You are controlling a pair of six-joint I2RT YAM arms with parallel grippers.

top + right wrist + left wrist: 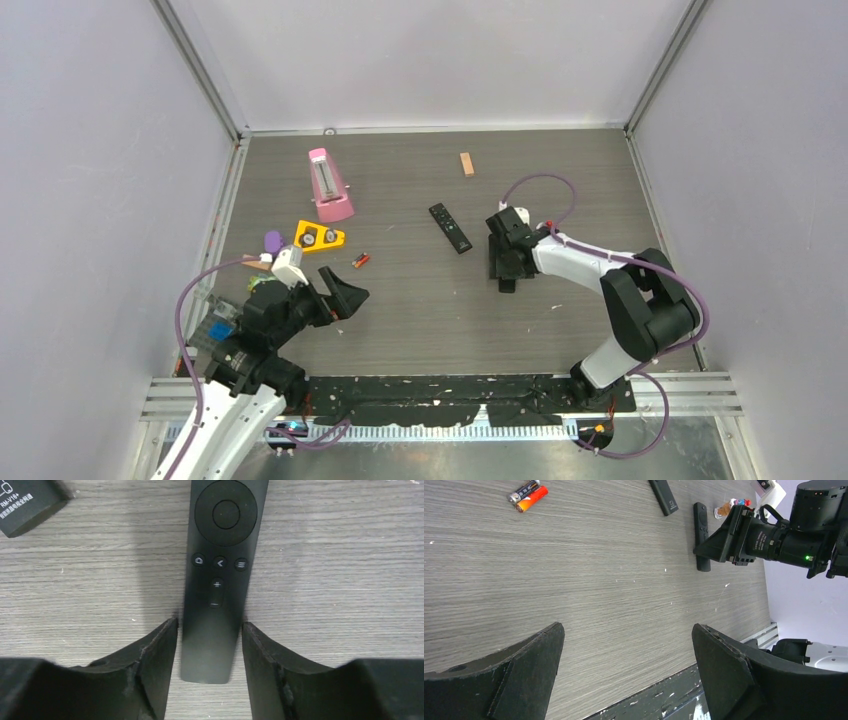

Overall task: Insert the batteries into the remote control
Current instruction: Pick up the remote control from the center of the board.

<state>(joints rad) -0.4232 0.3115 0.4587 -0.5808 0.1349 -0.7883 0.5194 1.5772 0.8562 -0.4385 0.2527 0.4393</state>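
Grey table [420, 330], cropped to a patch in both wrist views. Above its near left, left gripper [626, 627], fingers spread wide, holding nothing. Farther right, right gripper [209, 624] astride the lower end of the remote control [222, 555], a finger close along each side; cannot tell whether pinching or merely flanking. From overhead, mostly hidden beneath that gripper; buttons readable only from the right wrist. Batteries [527, 495] lying paired well to the left, missing from the right wrist view
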